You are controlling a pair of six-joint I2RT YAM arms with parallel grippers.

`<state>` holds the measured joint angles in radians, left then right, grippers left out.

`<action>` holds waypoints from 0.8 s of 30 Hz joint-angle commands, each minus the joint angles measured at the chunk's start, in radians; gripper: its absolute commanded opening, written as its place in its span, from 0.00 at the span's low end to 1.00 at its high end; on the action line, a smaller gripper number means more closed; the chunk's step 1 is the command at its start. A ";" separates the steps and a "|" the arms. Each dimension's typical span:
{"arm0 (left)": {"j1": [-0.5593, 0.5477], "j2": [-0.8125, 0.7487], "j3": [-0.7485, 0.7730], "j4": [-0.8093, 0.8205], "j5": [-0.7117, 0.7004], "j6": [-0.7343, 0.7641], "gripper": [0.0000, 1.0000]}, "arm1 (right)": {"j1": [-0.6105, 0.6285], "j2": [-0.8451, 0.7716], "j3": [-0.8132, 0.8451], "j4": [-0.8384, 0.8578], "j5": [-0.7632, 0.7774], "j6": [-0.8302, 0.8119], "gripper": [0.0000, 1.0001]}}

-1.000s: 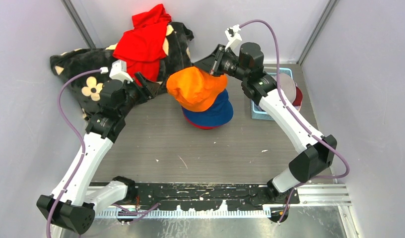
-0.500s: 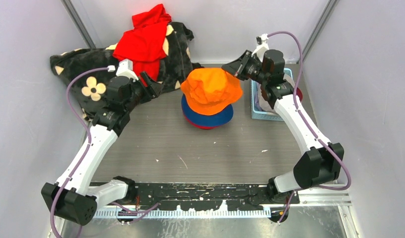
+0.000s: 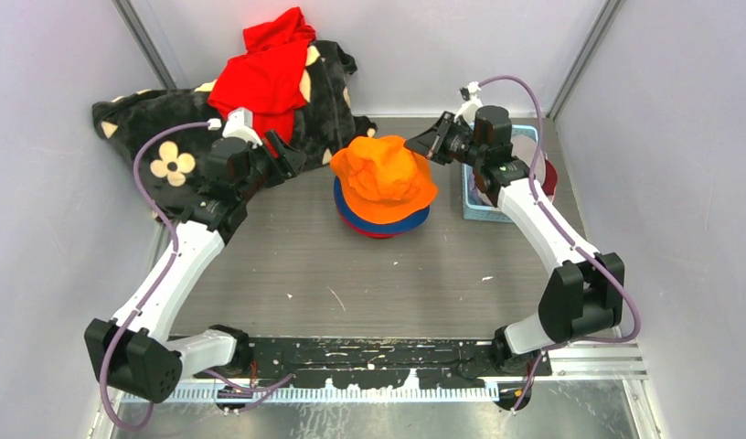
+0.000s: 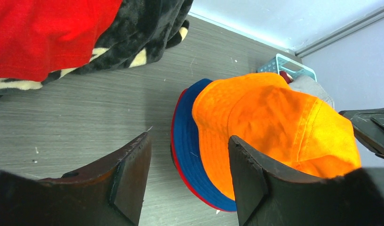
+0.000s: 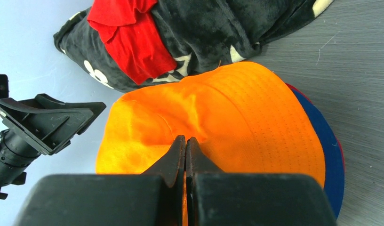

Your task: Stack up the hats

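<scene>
An orange hat (image 3: 383, 176) lies over a blue hat (image 3: 399, 223), which sits on a red hat (image 3: 374, 234), in a stack at the table's middle. My right gripper (image 3: 415, 146) is shut on the orange hat's (image 5: 237, 113) crown; a fold of orange cloth is pinched between the closed fingers of the right gripper (image 5: 185, 139). My left gripper (image 3: 292, 155) hovers open just left of the stack, holding nothing. In the left wrist view the left gripper (image 4: 189, 139) frames the blue hat's (image 4: 188, 136) brim and the orange hat (image 4: 275, 127).
A light blue basket (image 3: 474, 212) stands right of the stack, with a maroon hat (image 3: 549, 178) and a grey hat (image 4: 312, 87) in it, mostly hidden by my right arm. A black flowered blanket (image 3: 150, 119) and a red garment (image 3: 260, 73) lie at the back left.
My right gripper carried the orange hat to the right and lowered it; it now sits squarely over the blue hat. My left gripper moved a little right, staying open.
</scene>
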<state>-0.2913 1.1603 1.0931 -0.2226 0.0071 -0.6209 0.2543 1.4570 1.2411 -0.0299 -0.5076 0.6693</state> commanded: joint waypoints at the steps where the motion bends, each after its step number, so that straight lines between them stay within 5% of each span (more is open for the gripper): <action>1: 0.006 0.028 -0.027 0.133 0.037 -0.015 0.62 | 0.000 0.031 0.020 0.055 -0.011 -0.028 0.01; 7: 0.006 0.096 -0.087 0.331 0.151 -0.065 0.63 | -0.016 0.079 0.064 0.053 -0.014 -0.033 0.04; 13: 0.009 0.101 -0.181 0.532 0.219 -0.104 0.68 | -0.046 0.058 0.045 0.117 -0.038 -0.011 0.49; 16: 0.018 0.141 -0.218 0.614 0.251 -0.130 0.69 | -0.081 0.036 0.045 0.134 -0.041 -0.003 0.62; 24: 0.067 0.244 -0.301 0.916 0.360 -0.282 0.71 | -0.166 -0.008 0.027 0.136 -0.067 0.000 0.66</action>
<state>-0.2481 1.3525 0.8104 0.4271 0.2798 -0.8093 0.1177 1.5188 1.2602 0.0391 -0.5457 0.6651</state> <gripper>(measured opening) 0.707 0.658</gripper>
